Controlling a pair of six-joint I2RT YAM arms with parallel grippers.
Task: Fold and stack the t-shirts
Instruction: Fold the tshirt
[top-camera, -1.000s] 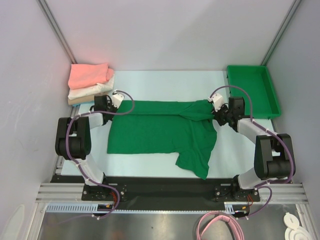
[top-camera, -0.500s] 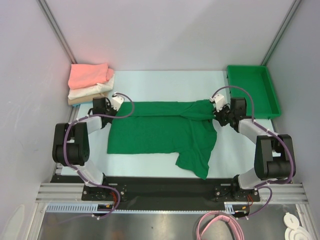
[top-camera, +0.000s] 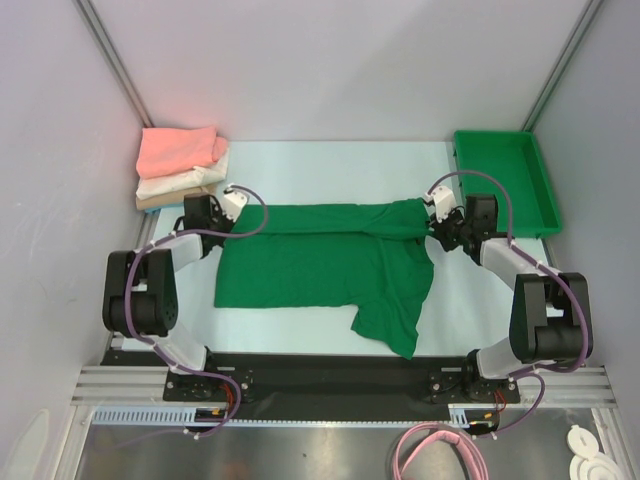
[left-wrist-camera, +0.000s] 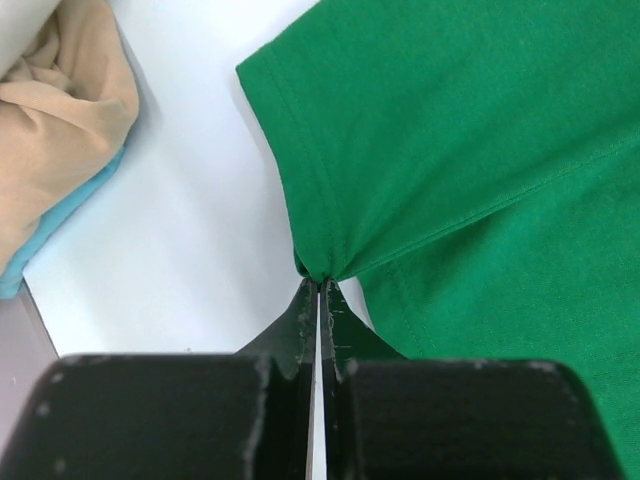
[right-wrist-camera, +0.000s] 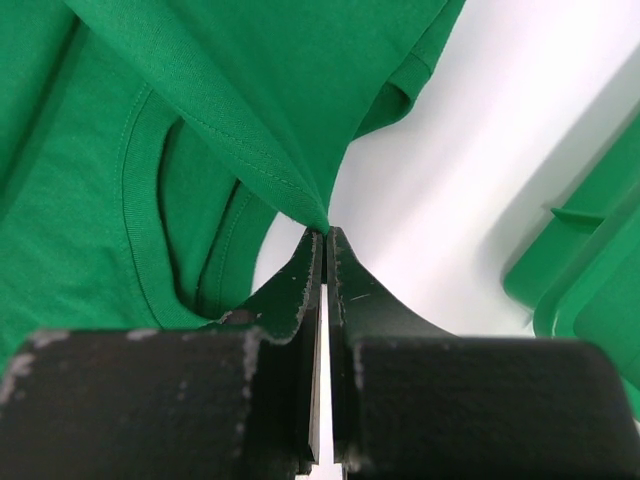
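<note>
A dark green t-shirt (top-camera: 320, 262) lies spread on the white table, its far part folded over and the flap's near edge pulled into a straight line between my two grippers. My left gripper (top-camera: 236, 217) is shut on the flap's near left corner; the left wrist view shows the cloth (left-wrist-camera: 460, 150) pinched at the tips of my left gripper (left-wrist-camera: 319, 282). My right gripper (top-camera: 430, 227) is shut on the flap's near right corner; the right wrist view shows a fold of the shirt (right-wrist-camera: 200, 110) pinched at the tips of my right gripper (right-wrist-camera: 326, 230). A stack of folded shirts, salmon pink (top-camera: 178, 148) over white (top-camera: 180, 180) and tan, sits at the far left.
A rigid green plastic bin (top-camera: 503, 180) stands at the far right, close to my right gripper, and shows in the right wrist view (right-wrist-camera: 590, 290). The tan folded cloth (left-wrist-camera: 55, 120) lies just left of my left gripper. Grey walls enclose the table.
Both grippers have moved slightly toward the near side with the flap's corners, drawing its near edge a little tauter.
</note>
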